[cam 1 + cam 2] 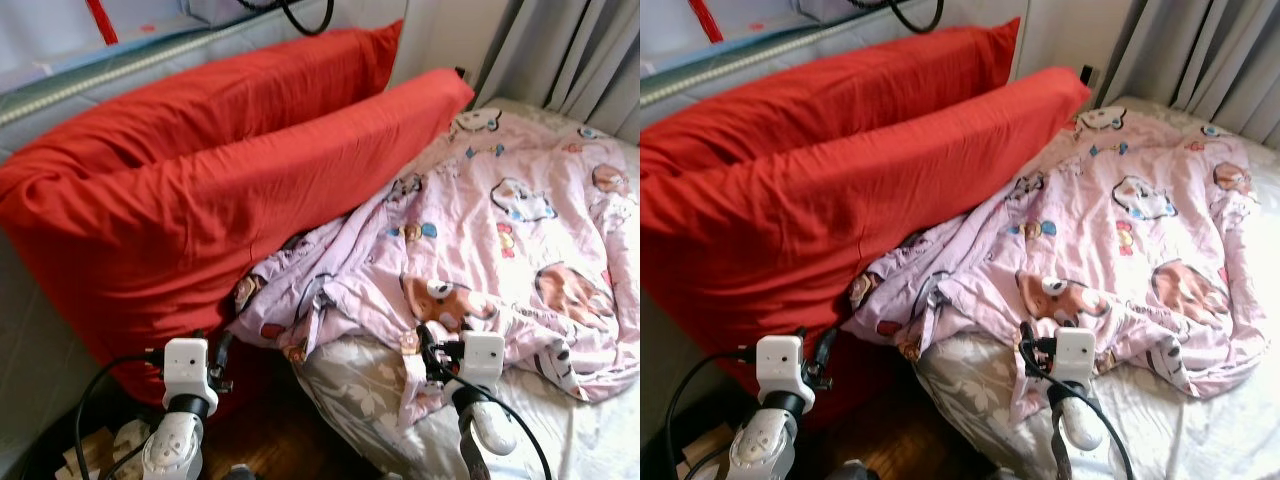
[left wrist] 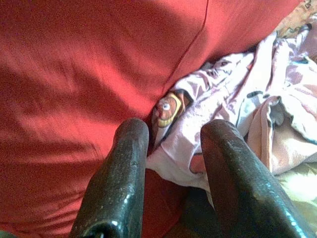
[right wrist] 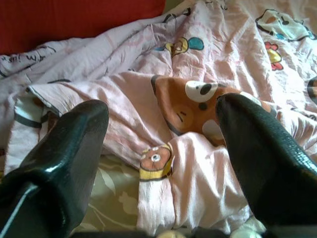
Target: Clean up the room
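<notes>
A crumpled pink quilt (image 1: pixel 500 230) with cartoon animals covers the bed, and its near edge hangs over the grey floral sheet (image 1: pixel 350 385). A big red padded piece, folded double, stands along the bed's left side. My left gripper (image 2: pixel 176 134) is open, low by the red piece's bottom corner, where the quilt's corner tucks against it. My right gripper (image 3: pixel 163 109) is open just above the quilt's near edge, its fingers (image 3: pixel 74 144) wide apart with nothing between them.
Grey curtains (image 1: pixel 570 50) hang behind the bed at the far right. Dark wooden floor (image 1: pixel 270 430) shows between the red padded piece and the bed corner. Some small clutter (image 1: pixel 90 450) lies on the floor by my left arm. A black cable (image 1: pixel 305 20) loops above the red piece.
</notes>
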You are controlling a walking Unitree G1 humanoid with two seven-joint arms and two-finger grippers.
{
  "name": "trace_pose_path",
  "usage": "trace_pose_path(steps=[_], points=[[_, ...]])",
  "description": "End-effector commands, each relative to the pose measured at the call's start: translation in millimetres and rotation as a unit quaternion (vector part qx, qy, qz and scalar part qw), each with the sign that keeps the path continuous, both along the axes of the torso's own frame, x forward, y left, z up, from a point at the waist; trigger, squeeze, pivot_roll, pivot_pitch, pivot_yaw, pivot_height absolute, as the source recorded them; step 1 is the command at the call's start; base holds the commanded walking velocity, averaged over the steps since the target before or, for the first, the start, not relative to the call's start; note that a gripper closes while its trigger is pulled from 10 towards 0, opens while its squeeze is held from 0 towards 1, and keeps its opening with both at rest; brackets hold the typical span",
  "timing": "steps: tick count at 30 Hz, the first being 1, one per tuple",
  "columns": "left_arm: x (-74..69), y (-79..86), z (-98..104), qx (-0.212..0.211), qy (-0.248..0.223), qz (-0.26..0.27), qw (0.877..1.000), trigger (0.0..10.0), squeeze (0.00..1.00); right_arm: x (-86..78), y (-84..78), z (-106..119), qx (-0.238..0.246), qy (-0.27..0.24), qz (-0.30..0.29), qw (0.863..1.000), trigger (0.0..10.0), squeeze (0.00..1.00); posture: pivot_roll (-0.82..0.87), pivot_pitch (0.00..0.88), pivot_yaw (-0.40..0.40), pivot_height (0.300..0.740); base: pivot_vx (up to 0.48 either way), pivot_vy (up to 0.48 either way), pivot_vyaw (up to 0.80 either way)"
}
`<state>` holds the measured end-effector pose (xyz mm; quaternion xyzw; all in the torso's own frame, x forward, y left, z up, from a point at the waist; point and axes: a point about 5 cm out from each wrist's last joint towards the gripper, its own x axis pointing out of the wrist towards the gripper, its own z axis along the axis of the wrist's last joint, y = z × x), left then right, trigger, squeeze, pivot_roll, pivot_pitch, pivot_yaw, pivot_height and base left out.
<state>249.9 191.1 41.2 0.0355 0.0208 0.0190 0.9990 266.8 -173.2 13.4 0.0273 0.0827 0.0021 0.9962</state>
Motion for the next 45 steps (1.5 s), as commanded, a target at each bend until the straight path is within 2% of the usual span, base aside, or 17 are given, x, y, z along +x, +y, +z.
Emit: trace_pose_path(steps=[1,15,19,22,25,31,37,45], points=[[-3.4,-2.2,-4,-0.004,0.014,0.000,1.000,10.0,0.00,-2.8,-2.1,-1,0.001,-0.001,0.000,1.000,10.0,0.00,0.12,0.178,-0.072,0.651,0.000,0.000,0.00],[-1.8,-5.1,-1,-0.009,0.014,-0.002,1.000,10.0,0.00,0.2,4.8,0,0.016,0.001,0.020,1.000,10.0,0.00,0.13,0.200,-0.077,0.651,0.000,0.000,0.00],[-2.1,-4.7,-2,-0.010,0.016,-0.002,1.000,10.0,0.00,0.6,7.4,-3,0.009,0.018,0.029,0.999,10.0,0.00,0.12,0.204,-0.077,0.651,0.000,0.000,0.00],[-2.1,-4.3,-2,-0.010,0.020,0.000,1.000,10.0,0.00,1.0,7.0,-3,0.010,0.020,0.033,0.999,10.0,0.00,0.13,0.207,-0.077,0.631,0.000,0.000,0.00],[-2.1,-4.4,-2,-0.010,0.021,-0.001,1.000,10.0,0.00,0.8,6.0,-4,0.025,0.019,0.036,0.999,10.0,0.00,0.12,0.210,-0.076,0.631,0.000,0.000,0.00],[-2.1,-5.2,-2,-0.011,0.022,-0.003,1.000,10.0,0.00,1.3,5.6,-3,0.019,0.019,0.041,0.999,10.0,0.00,0.12,0.220,-0.078,0.631,0.000,0.000,0.00],[-2.3,-6.1,-2,-0.012,0.024,-0.005,1.000,10.0,0.00,0.1,9.2,-7,0.020,0.029,0.057,0.998,10.0,0.00,0.12,0.220,-0.078,0.607,0.000,0.000,0.00],[-1.4,-5.4,-1,-0.010,0.024,-0.004,1.000,10.0,0.00,-0.6,14.4,-9,0.033,0.034,0.077,0.996,10.0,0.00,0.13,0.218,-0.076,0.607,0.000,0.000,0.00]])
